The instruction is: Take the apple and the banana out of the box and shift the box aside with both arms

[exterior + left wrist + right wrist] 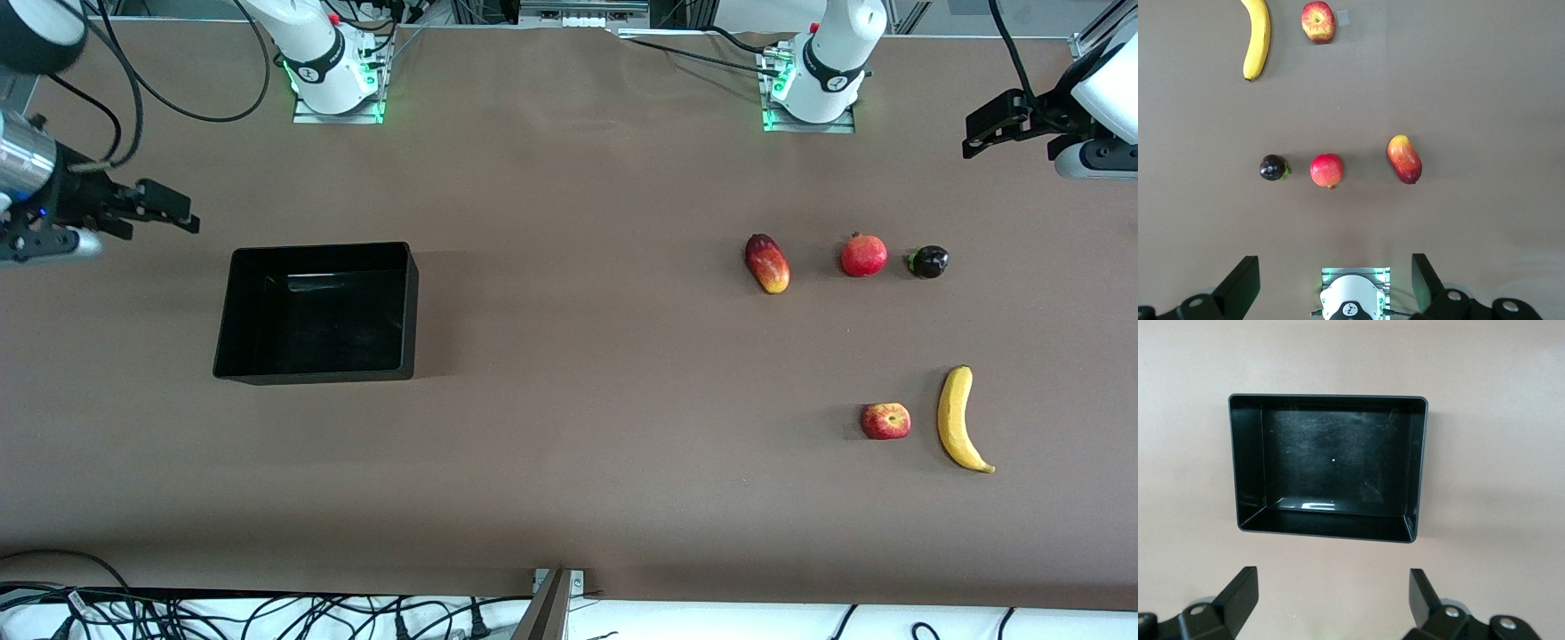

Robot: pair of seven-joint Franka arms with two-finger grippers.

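The empty black box (407,311) sits on the brown table toward the right arm's end; it shows whole in the right wrist view (1418,467). The red apple (885,420) and the yellow banana (958,420) lie side by side toward the left arm's end, nearer the front camera than the other fruit. Both also show in the left wrist view, apple (1318,21) and banana (1258,37). My right gripper (160,212) (1331,577) hangs open in the air beside the box. My left gripper (982,129) (1335,267) is open too, high over the table's end. Neither holds anything.
A red-yellow mango (767,263), a red pomegranate (863,255) and a small dark purple fruit (929,261) lie in a row closer to the left arm's base (818,80). The right arm's base (333,76) stands at the same table edge. Cables run along the table's near edge.
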